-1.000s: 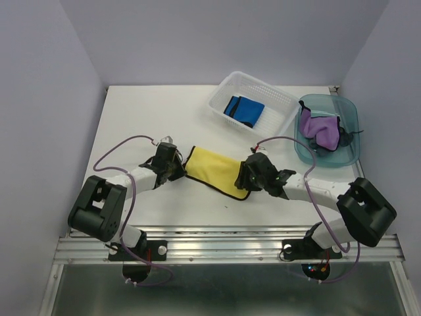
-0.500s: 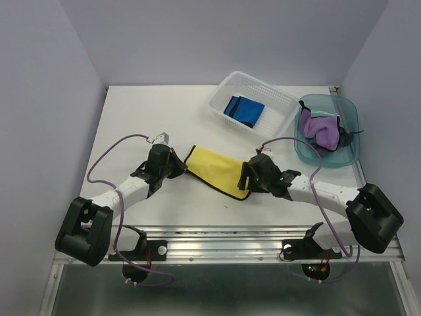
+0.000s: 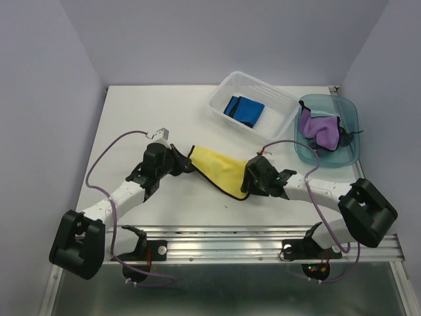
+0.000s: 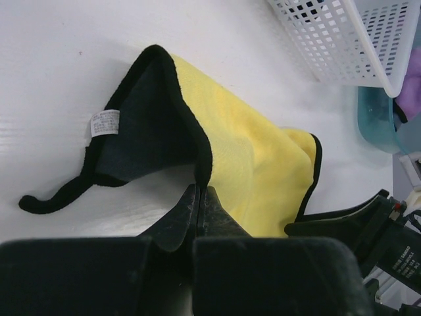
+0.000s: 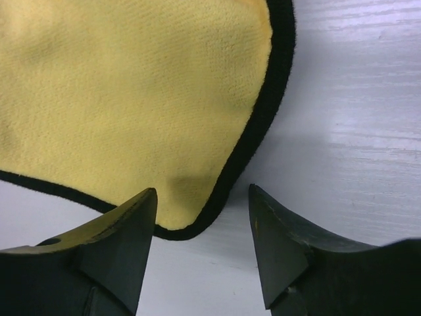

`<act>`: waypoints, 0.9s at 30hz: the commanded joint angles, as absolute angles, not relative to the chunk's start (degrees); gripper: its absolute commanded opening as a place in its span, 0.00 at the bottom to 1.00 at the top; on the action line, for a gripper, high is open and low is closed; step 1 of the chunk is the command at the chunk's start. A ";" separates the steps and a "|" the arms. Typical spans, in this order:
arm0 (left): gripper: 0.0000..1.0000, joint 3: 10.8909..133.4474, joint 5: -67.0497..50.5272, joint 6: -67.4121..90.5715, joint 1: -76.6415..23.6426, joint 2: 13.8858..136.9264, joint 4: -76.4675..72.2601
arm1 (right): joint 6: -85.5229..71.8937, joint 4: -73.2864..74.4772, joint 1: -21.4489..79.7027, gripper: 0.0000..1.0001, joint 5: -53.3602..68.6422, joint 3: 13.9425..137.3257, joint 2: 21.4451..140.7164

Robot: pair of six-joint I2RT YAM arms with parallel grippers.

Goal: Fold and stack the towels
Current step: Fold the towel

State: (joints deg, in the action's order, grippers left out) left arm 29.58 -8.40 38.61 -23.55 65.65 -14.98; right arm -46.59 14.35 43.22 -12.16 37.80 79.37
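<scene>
Yellow towel [image 3: 220, 170]: its black-hemmed left edge is pinched by the clenched left gripper [image 4: 198, 197]. Its near right corner is straddled by the right gripper [image 5: 202, 224], jaws parted.

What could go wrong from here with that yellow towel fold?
The left tool pinches the yellow towel only by its black hem, so it may slip free when pulled. The right tool is open around just the corner; closing there might miss or catch only trim.
</scene>
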 commanded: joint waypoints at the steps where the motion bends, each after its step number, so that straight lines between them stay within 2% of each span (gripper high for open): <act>1: 0.00 29.88 -10.19 38.32 -23.82 63.98 -17.84 | -49.48 14.24 43.51 0.57 -12.31 37.88 81.21; 4: 0.00 29.80 -10.28 38.50 -23.91 63.90 -18.10 | -50.01 13.45 43.51 0.47 -11.87 37.53 81.47; 5: 0.00 29.79 -10.28 38.58 -23.91 63.90 -18.11 | -49.84 12.66 43.51 0.31 -11.60 37.44 81.04; 7: 0.00 29.80 -10.20 38.58 -23.91 63.72 -18.11 | -49.13 12.48 43.51 0.17 -11.08 37.70 80.08; 8: 0.00 29.97 -10.28 38.67 -23.91 63.46 -18.19 | -48.09 12.48 43.51 0.05 -10.99 37.88 79.37; 9: 0.00 30.06 -10.37 38.76 -23.91 63.20 -18.11 | -47.47 12.92 43.51 0.02 -10.90 38.14 78.50; 18: 0.00 30.93 -10.72 39.29 -23.99 53.27 -16.53 | -40.53 18.54 43.51 0.01 -7.48 44.90 64.96; 27: 0.00 34.36 -9.40 39.99 -24.08 32.55 -5.99 | -36.04 23.29 43.59 0.01 2.26 51.41 53.20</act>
State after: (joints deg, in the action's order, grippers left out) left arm 30.50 -9.56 39.62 -23.83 40.16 -9.56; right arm -39.44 20.91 43.22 -3.49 46.50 57.87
